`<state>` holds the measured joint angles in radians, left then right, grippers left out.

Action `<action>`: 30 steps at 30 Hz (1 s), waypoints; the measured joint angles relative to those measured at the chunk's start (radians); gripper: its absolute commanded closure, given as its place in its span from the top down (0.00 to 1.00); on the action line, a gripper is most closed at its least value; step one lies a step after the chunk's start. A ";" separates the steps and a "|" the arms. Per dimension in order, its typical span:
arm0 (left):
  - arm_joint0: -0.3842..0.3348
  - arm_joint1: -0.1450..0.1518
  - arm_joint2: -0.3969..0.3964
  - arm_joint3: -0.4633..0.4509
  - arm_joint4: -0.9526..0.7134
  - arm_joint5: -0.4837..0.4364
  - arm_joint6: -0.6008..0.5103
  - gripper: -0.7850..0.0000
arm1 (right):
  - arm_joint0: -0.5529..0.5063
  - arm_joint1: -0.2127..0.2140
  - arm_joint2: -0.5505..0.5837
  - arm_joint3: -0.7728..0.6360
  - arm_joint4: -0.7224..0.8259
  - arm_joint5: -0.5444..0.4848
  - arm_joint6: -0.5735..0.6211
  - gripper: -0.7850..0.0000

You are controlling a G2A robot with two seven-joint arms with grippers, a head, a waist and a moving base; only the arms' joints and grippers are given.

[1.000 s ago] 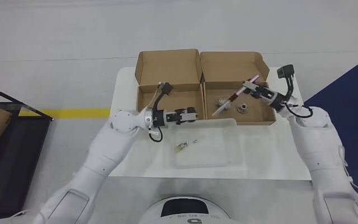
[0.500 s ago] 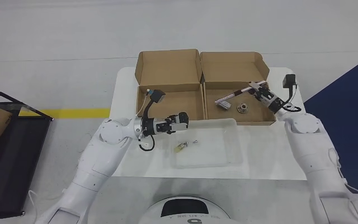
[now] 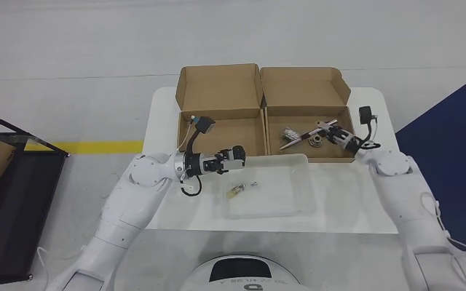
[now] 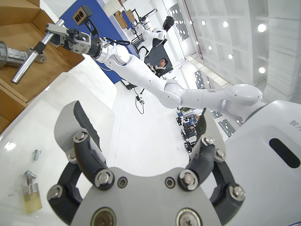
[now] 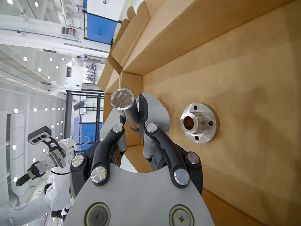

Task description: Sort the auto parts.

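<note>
— Which way does the steel rod (image 3: 302, 138) lie?
— My right end effector (image 5: 130, 109) is clamped on one end. The rod runs low across the right box (image 3: 302, 91) toward the left box (image 3: 218, 91), beside the flange (image 5: 198, 123). My left end effector (image 4: 141, 118), jaws apart, is farther off.

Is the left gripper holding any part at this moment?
No, the left gripper is open and nothing lies between its jaws.
</note>
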<state>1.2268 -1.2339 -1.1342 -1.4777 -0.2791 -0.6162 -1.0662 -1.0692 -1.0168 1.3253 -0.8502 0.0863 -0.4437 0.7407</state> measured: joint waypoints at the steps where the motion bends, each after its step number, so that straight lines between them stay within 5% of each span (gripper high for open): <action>1: 0.000 0.000 0.000 0.000 0.000 0.000 0.000 1.00 | -0.003 0.002 0.003 -0.001 -0.011 0.009 -0.002 0.00; 4: 0.000 0.000 0.000 0.000 0.000 0.000 0.000 1.00 | -0.015 0.007 0.016 -0.004 -0.018 0.023 -0.006 0.00; 8: 0.000 0.000 0.000 0.000 0.000 0.000 0.000 1.00 | -0.030 0.013 0.029 -0.020 -0.037 0.043 -0.002 0.49; 10: 0.000 0.000 0.000 0.000 0.000 0.000 0.000 1.00 | -0.038 0.017 0.033 -0.034 -0.054 0.054 0.001 1.00; 21: 0.000 0.000 0.000 0.000 0.000 0.000 0.000 1.00 | -0.124 0.051 0.105 -0.190 -0.187 0.124 -0.020 1.00; 30: 0.000 0.000 0.000 0.000 0.000 0.000 0.000 1.00 | -0.365 0.088 0.305 -0.526 -0.197 0.143 -0.105 1.00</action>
<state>1.2269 -1.2339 -1.1342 -1.4777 -0.2791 -0.6162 -1.0662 -1.4340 -0.9289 1.6302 -1.3763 -0.1105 -0.3005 0.6356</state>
